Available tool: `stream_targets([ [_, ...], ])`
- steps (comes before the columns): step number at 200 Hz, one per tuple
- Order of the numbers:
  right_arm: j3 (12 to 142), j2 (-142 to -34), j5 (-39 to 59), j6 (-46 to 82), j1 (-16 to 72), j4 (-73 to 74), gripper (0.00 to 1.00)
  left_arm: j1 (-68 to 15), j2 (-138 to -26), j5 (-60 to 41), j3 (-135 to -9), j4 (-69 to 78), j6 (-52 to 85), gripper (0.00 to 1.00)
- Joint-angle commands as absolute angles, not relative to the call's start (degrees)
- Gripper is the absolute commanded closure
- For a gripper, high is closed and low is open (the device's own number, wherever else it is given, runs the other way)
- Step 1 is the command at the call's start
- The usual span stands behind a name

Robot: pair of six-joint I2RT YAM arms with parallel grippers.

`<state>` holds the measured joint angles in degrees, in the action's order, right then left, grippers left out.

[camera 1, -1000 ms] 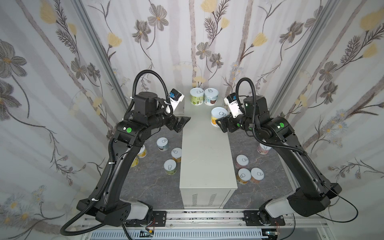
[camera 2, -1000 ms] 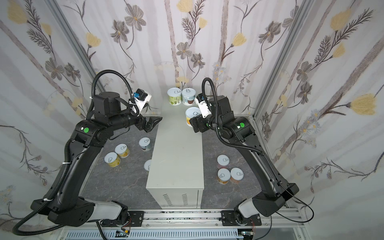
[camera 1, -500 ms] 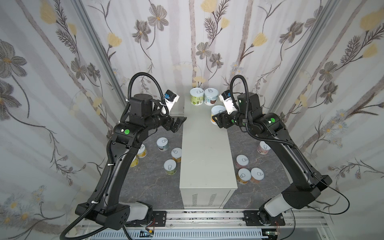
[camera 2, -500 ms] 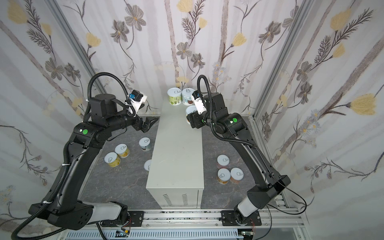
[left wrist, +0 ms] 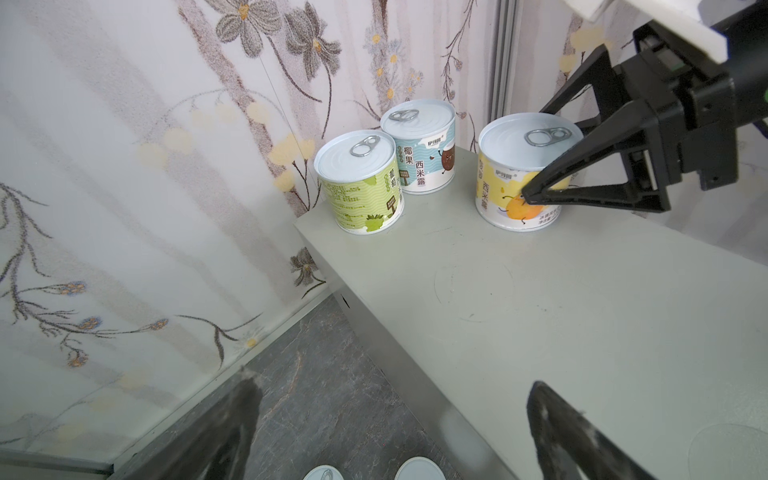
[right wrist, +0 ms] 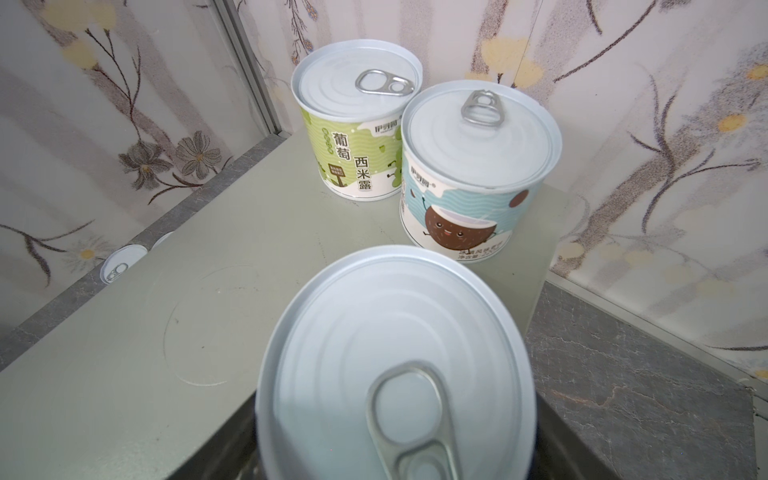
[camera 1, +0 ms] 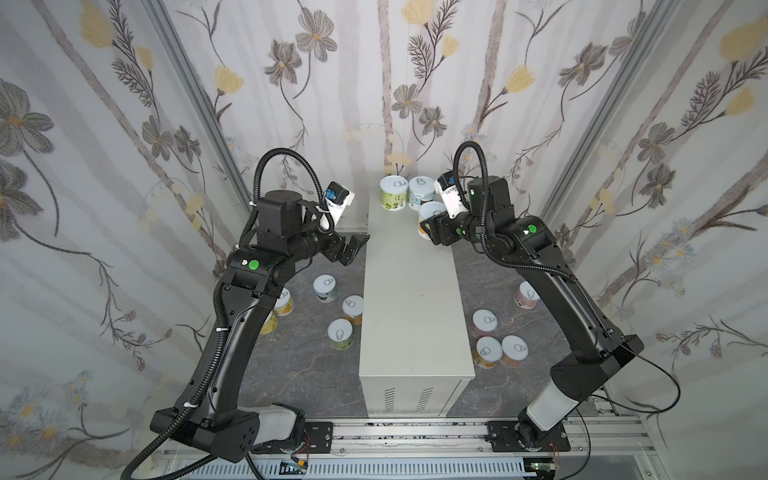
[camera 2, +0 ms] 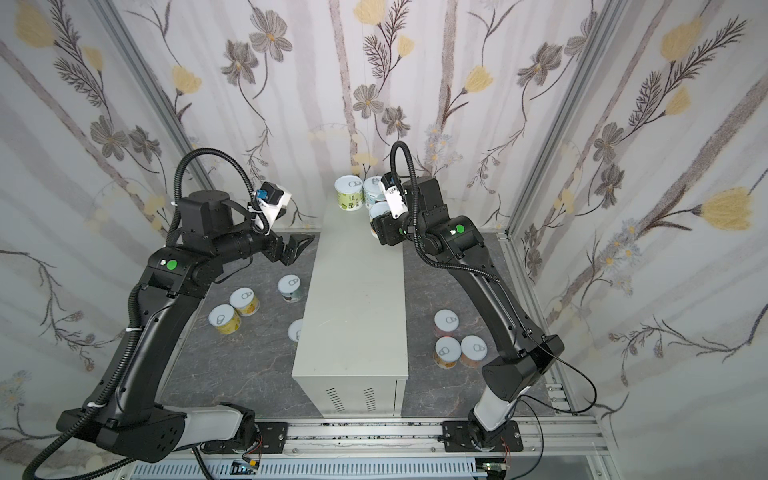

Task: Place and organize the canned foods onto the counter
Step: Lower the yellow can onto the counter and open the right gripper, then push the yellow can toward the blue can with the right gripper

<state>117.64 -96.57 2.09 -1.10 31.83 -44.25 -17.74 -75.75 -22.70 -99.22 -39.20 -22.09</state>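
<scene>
In both top views the short yellow-labelled can with a white pull-tab lid (camera 1: 428,209) stood at the upper middle, on the long pale grey-beige metal table (camera 1: 411,299). The right gripper (left wrist: 548,162) pinched its sides. A green-labelled can (camera 1: 393,195) and a pale blue one (camera 1: 419,191) stood just above it. The left gripper (camera 1: 355,248) hung spread wide at the table's left edge.
</scene>
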Motion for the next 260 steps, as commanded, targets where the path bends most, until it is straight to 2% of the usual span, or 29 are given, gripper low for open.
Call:
stream_targets([
  [1,118.41,-97.44,2.90,-2.20,31.47,-43.99,0.26,-17.50,-76.01,-23.20,-99.00,-36.74,-22.41,0.00],
  [260,120.04,-102.15,6.02,-2.59,30.43,-42.27,0.26,-16.86,-78.61,-23.29,-99.84,-36.64,-22.59,0.00],
])
